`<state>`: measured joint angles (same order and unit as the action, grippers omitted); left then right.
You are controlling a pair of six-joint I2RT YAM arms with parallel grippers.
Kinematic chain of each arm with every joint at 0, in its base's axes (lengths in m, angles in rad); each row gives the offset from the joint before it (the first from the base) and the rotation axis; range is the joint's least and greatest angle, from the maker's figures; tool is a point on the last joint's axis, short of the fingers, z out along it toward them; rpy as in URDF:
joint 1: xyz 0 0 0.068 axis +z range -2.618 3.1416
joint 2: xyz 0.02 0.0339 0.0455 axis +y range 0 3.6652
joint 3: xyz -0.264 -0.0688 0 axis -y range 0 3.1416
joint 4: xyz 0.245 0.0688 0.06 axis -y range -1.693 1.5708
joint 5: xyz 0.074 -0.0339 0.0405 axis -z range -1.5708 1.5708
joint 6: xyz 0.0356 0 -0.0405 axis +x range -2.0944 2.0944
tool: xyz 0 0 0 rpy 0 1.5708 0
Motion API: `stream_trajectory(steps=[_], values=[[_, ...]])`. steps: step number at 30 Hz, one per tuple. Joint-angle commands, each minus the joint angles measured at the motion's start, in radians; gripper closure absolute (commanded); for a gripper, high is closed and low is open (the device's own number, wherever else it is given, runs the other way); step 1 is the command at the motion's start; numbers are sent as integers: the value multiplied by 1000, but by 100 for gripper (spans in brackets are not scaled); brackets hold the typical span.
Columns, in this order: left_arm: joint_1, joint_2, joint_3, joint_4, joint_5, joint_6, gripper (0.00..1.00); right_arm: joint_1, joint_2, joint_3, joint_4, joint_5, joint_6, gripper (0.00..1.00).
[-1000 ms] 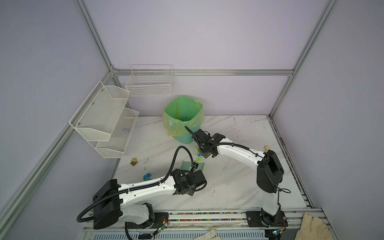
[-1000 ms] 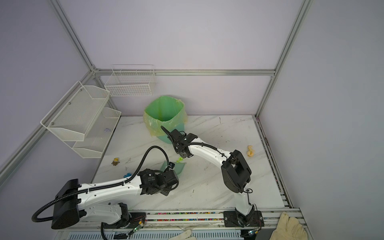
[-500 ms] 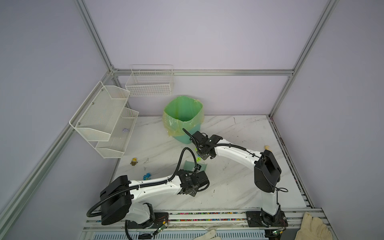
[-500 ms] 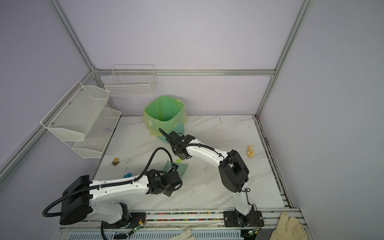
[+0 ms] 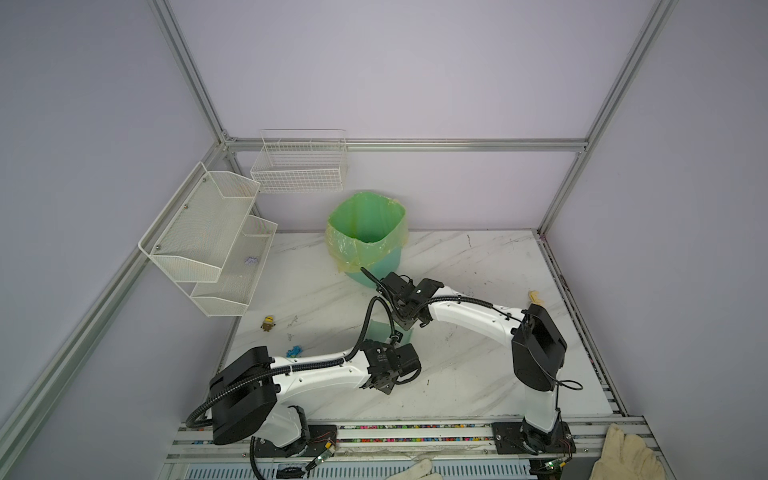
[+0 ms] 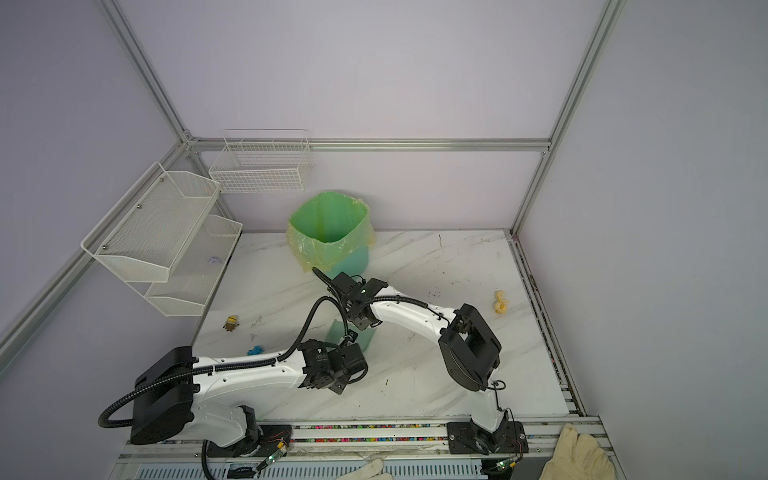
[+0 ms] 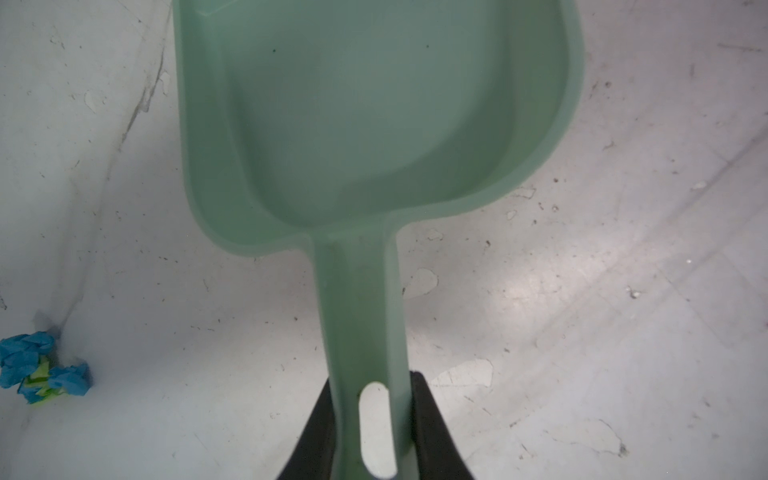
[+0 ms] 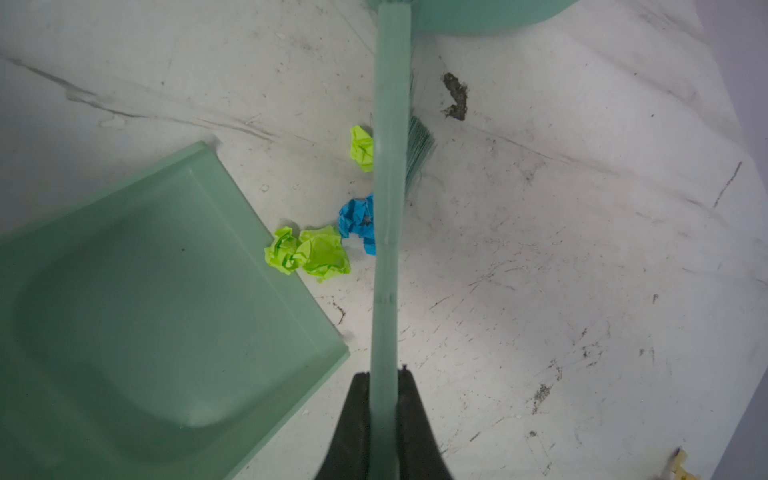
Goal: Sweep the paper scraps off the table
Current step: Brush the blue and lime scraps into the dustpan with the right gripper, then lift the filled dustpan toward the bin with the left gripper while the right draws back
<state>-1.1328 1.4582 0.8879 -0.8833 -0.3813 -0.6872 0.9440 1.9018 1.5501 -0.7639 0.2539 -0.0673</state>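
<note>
Lime paper scraps (image 8: 322, 251) lie mid-sweep beyond the right gripper (image 8: 384, 384) pinching the brush (image 8: 388, 199); the next stroke should flick them onto the left gripper's (image 7: 372, 401) pinched dustpan (image 8: 145, 311).

White marble table (image 5: 469, 374), scuffed, green-bagged bin (image 5: 347, 249) at back, lime and blue paper scraps (image 8: 320, 249) mid-table, another blue cluster (image 5: 293, 351) near left edge, yellow toy figure (image 5: 268, 323) nearby

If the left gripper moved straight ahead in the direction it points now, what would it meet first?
The left gripper holds the dustpan and points steeply down. The table top lies right below and would likely be met first.
</note>
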Motion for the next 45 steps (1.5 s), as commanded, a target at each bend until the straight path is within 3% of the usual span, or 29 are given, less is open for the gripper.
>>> stream_trajectory(steps=[1, 10, 14, 18, 22, 28, 37, 45], values=[[8, -23, -11, -4, -21, -8, 100, 15, -49, -88, -62, -230, 8, 100], [10, -28, -12, -2, -28, 3, 100, 15, -251, -266, -8, -493, 91, 100], [10, -23, -16, -4, -38, 9, 100, 15, -330, -291, 2, -521, 126, 100], [10, -30, -20, -3, -48, 2, 100, 14, -369, -269, -15, -420, 201, 100], [9, -36, -34, -12, -61, -18, 100, -8, -400, -259, -12, -180, 285, 100], [10, -133, -67, -31, -84, -65, 100, -73, -423, -266, 41, -236, 277, 100], [10, -198, -63, -36, -108, -87, 100, -119, -430, -284, 74, -178, 323, 100], [9, -208, -17, -53, -107, -80, 100, -276, -461, -358, 170, -195, 399, 100]])
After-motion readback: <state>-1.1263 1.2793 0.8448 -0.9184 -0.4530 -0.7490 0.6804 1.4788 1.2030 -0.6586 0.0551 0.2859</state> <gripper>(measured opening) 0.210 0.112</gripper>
